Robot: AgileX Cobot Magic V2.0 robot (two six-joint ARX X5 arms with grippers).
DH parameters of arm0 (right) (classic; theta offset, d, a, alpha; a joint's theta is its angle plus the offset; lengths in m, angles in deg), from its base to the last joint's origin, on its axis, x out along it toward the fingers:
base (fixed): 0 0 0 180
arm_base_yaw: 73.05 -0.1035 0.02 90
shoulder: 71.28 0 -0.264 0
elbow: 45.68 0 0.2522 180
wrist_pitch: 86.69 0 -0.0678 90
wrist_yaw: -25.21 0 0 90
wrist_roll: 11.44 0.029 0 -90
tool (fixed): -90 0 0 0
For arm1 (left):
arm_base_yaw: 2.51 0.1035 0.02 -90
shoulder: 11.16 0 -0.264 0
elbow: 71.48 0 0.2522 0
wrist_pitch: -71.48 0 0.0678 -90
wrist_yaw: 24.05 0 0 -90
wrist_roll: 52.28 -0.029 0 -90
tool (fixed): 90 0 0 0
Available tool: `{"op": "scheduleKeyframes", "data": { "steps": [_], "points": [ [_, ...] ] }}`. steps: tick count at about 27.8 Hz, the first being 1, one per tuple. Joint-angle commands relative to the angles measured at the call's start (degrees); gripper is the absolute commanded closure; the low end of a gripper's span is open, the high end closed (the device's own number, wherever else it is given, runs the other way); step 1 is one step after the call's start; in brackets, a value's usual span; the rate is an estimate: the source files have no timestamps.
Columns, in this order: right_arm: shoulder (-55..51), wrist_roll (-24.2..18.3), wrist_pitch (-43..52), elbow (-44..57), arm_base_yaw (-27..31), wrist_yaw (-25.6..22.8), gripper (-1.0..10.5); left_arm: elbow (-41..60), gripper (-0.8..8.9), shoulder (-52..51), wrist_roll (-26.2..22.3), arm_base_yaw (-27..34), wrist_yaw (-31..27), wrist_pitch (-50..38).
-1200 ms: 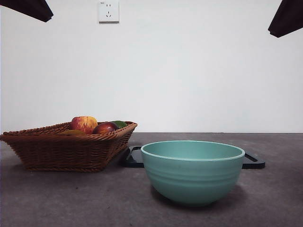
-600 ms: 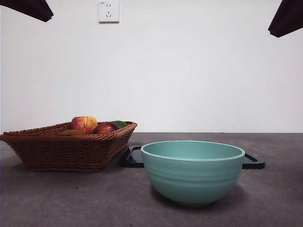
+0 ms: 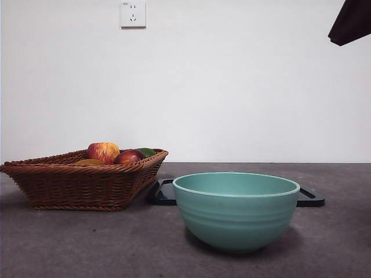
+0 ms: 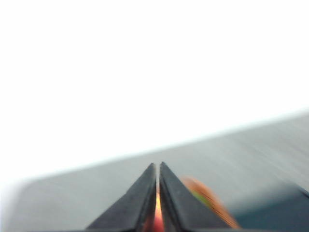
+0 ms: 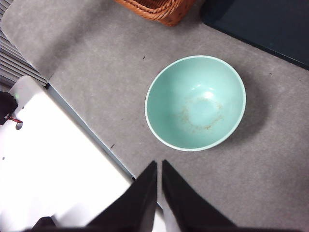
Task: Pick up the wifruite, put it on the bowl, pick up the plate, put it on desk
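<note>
1. The wifruite (image 3: 88, 163) lies low in the wicker basket (image 3: 81, 185), only a golden-brown sliver showing over the rim. It sits beside the streaked apple (image 3: 103, 152) and the dark red fruit (image 3: 128, 156), with something green (image 3: 146, 152) behind them. Nothing touches it; the pick-up looks not yet begun.

2. The bowl (image 3: 236, 211) stands empty on the tabletop (image 3: 87, 243), apart from the basket, its mouth unobstructed, so a drop from above should be easy.

3. A dark flat tray, probably the plate (image 3: 310, 197), lies flat behind the bowl, with one corner just beside the basket.

4. The left gripper (image 4: 158, 169) has its fingers pressed nearly together on nothing. Its view is blurred, with smears of orange and green beyond the tips, likely the basket fruit.

5. The right gripper (image 5: 159, 166) hangs high to the right of the bowl, fingers clenched and empty. It is probably the dark tip in the front view's upper corner.

6. Only the right wrist view shows the bowl's inside, bare with a faint brownish ring. Only the front view shows the fruit piled in the basket.
</note>
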Motion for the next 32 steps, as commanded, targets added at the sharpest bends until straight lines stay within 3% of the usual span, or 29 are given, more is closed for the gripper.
{"op": "scheduleKeyframes", "data": {
  "steps": [1, 4, 8, 20, 32],
  "points": [
    [0.39, -0.57, 0.61, -0.92, -0.35, 0.00, 9.4, 3.06, 8.04, -3.76, -0.72, 2.27, -5.84, -3.02],
    [0.39, -0.57, 0.61, -0.92, -0.35, 0.00, 9.4, 8.04, 8.04, -8.59, -0.70, 4.13, -10.38, -3.63],
    [0.39, -0.57, 0.61, -0.92, -0.35, 0.00, 9.4, 14.91, 8.05, -13.44, -0.68, 5.64, -11.52, -4.92],
    [0.39, -0.57, 0.61, -0.92, -0.35, 0.00, 9.4, 36.30, 8.05, -24.96, -0.22, 6.25, -11.69, -9.49],
    [0.39, -0.57, 0.61, -0.92, -0.35, 0.00, 9.4, 47.08, 8.05, -31.21, -0.20, 6.25, -13.11, -9.16]
  ]
}}
